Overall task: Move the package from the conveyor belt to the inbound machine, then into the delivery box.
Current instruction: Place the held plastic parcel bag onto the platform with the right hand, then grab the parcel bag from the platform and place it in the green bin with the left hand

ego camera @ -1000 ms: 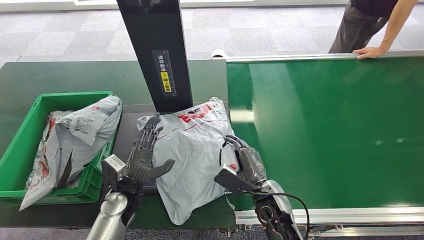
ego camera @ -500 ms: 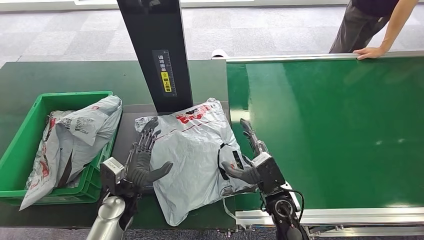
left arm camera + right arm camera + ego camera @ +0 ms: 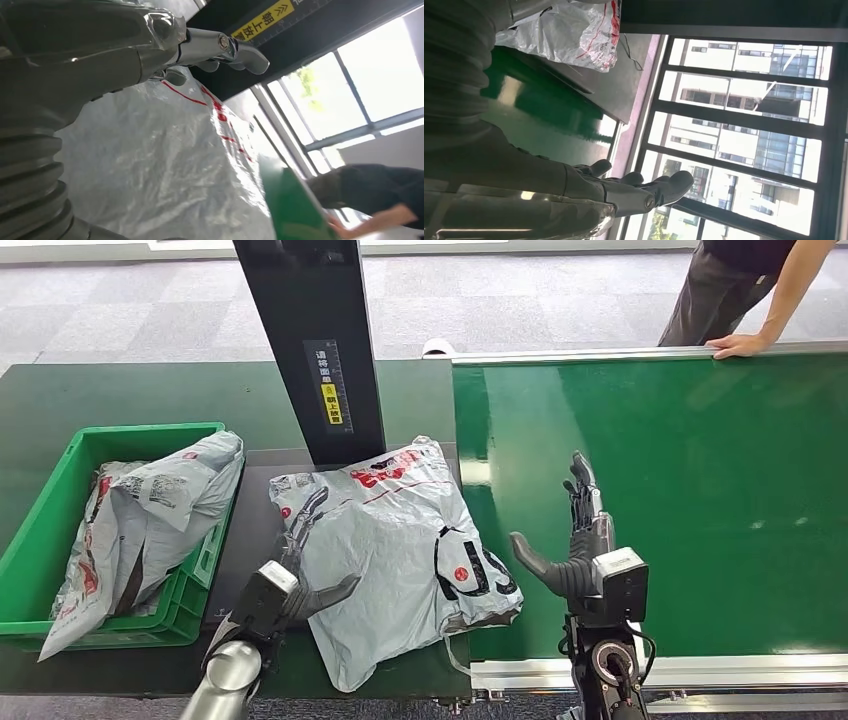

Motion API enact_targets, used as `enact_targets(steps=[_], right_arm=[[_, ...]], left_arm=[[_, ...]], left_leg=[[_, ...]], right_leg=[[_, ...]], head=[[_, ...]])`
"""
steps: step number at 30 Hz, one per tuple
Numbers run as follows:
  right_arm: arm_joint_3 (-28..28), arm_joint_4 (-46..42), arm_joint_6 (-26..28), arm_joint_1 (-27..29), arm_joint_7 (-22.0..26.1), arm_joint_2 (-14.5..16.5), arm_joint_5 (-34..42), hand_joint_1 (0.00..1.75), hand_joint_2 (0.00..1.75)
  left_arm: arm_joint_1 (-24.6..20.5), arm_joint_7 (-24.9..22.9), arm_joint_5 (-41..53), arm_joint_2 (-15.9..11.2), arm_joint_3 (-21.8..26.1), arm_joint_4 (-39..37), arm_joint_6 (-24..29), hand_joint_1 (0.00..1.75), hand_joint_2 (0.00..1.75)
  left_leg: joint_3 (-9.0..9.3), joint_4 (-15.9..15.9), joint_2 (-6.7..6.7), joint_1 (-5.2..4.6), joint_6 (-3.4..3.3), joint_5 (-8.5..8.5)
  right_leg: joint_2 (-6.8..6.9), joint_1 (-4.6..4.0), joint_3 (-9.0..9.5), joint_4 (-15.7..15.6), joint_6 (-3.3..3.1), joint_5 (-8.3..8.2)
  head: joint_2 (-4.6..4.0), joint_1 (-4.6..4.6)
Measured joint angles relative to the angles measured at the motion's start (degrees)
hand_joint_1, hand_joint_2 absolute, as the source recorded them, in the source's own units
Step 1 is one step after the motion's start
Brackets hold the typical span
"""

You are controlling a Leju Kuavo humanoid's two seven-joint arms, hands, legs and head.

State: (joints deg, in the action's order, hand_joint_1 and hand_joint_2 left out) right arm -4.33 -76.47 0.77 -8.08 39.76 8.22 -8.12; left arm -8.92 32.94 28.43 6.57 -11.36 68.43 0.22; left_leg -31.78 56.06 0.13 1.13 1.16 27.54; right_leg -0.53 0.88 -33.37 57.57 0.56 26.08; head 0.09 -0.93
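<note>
Right hand [image 3: 580, 558] upright, fingers spread.

Grey carpet-tile floor [image 3: 150, 300] spans ten to two o'clock, a person [image 3: 745, 285] stands at one o'clock, and daylit windows [image 3: 744, 130] show buildings outside.
</note>
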Motion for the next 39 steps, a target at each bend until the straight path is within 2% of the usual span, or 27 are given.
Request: enact_targets(steps=[7, 12, 16, 18, 24, 31, 32, 33, 35, 36, 37, 39], right_arm=[[0.2, -1.2, 0.6, 0.6, 0.2, 0.0, -0.2, 0.0, 1.75], [0.3, -1.4, 0.7, 0.7, -0.1, 0.2, -1.3, 0.0, 1.75], [0.4, -1.4, 0.5, 0.7, -0.6, 0.4, -2.2, 0.0, 1.75], [0.5, -1.4, 0.3, 0.7, -0.7, 0.5, -2.5, 0.0, 1.75], [0.6, -0.7, -0.3, 0.5, -1.5, 1.1, -3.2, 0.0, 1.75], [0.9, 0.1, -0.4, 0.3, -2.1, 1.6, -3.4, 0.0, 1.75], [0.9, 0.2, -0.4, 0.2, -2.4, 1.6, -3.4, 0.0, 1.75], [0.9, 0.3, -0.4, 0.2, -2.9, 1.6, -3.4, 0.0, 1.75], [1.0, 0.6, -0.3, 0.1, -3.9, 1.7, -3.5, 0.0, 1.75], [1.0, 0.9, -0.3, 0.0, -4.3, 1.7, -3.6, 0.0, 1.75], [1.0, 1.1, -0.3, 0.0, -4.6, 1.7, -3.7, 0.0, 1.75], [1.1, 1.6, -0.3, 0.0, -5.0, 1.7, -3.7, 0.0, 1.75]], left_arm=[[0.0, -2.3, 6.0, -0.3, -1.5, 0.1, 4.4, 0.0, 1.75], [0.0, -8.4, 22.0, -0.8, -3.8, 0.0, 13.3, 0.0, 1.75], [0.0, -12.7, 32.2, -1.1, -5.8, -0.4, 15.3, 0.0, 1.75], [0.0, -14.4, 35.0, -1.2, -6.4, -0.8, 14.3, 0.0, 1.75], [-0.1, -16.3, 36.5, -1.1, -7.0, -4.1, 5.0, 0.0, 1.75], [-0.8, -16.6, 36.7, -0.9, -7.2, -7.2, 3.4, 0.01, 1.75], [-0.9, -16.6, 36.7, -0.9, -7.2, -7.4, 2.9, 0.21, 1.75], [-1.0, -16.8, 36.6, -0.9, -7.3, -7.6, 2.3, 0.57, 1.75], [-1.1, -17.1, 36.4, -0.9, -7.4, -7.9, 1.0, 1.41, 1.75], [-1.1, -17.3, 36.4, -0.9, -7.6, -8.0, 0.7, 1.65, 1.75], [-1.1, -17.6, 36.4, -0.8, -7.7, -8.1, 0.5, 1.72, 1.75], [-1.1, -17.9, 36.4, -0.8, -8.0, -8.3, 0.8, 1.75, 1.75]], left_leg=[[0.0, 0.0, 0.01, 0.0, 0.0, 0.0], [0.0, 0.0, 0.0, 0.0, 0.0, 0.0], [-0.01, 0.0, 0.0, 0.0, 0.0, 0.0], [-0.01, 0.0, 0.0, 0.0, 0.0, 0.0], [-0.01, 0.0, -0.02, 0.0, 0.0, 0.0], [0.09, 0.0, -0.09, -0.01, 0.0, 0.0], [0.11, 0.0, -0.09, -0.01, -0.01, 0.0], [0.13, 0.0, -0.09, -0.01, -0.01, 0.0], [0.17, 0.0, -0.11, -0.01, -0.02, -0.01], [0.19, 0.0, -0.14, -0.01, -0.03, -0.02], [0.22, 0.0, -0.19, -0.01, -0.03, -0.03], [0.25, 0.0, -0.28, -0.01, -0.04, -0.04]], right_leg=[[0.0, 0.0, 0.0, 0.0, 0.0, 0.0], [0.0, 0.0, 0.01, 0.0, 0.0, 0.0], [0.0, 0.0, 0.0, 0.0, 0.0, 0.0], [0.0, 0.0, 0.0, 0.0, 0.0, 0.0], [0.0, 0.0, 0.02, 0.0, 0.0, 0.0], [0.13, 0.01, 0.2, 0.0, 0.01, 0.01], [0.15, 0.01, 0.24, 0.0, 0.01, 0.02], [0.16, 0.01, 0.27, 0.0, 0.02, 0.02], [0.2, 0.01, 0.33, 0.0, 0.02, 0.02], [0.23, 0.02, 0.37, 0.0, 0.02, 0.02], [0.29, 0.02, 0.4, 0.0, 0.02, 0.02], [0.37, 0.02, 0.46, 0.0, 0.02, 0.03]], head=[[0.0, 0.0], [0.0, 0.01], [0.0, 0.0], [0.0, -0.01], [0.0, -0.01], [0.0, 0.0], [0.0, 0.0], [0.0, 0.0], [0.0, -0.01], [0.0, 0.0], [0.0, 0.0], [0.0, 0.01]])
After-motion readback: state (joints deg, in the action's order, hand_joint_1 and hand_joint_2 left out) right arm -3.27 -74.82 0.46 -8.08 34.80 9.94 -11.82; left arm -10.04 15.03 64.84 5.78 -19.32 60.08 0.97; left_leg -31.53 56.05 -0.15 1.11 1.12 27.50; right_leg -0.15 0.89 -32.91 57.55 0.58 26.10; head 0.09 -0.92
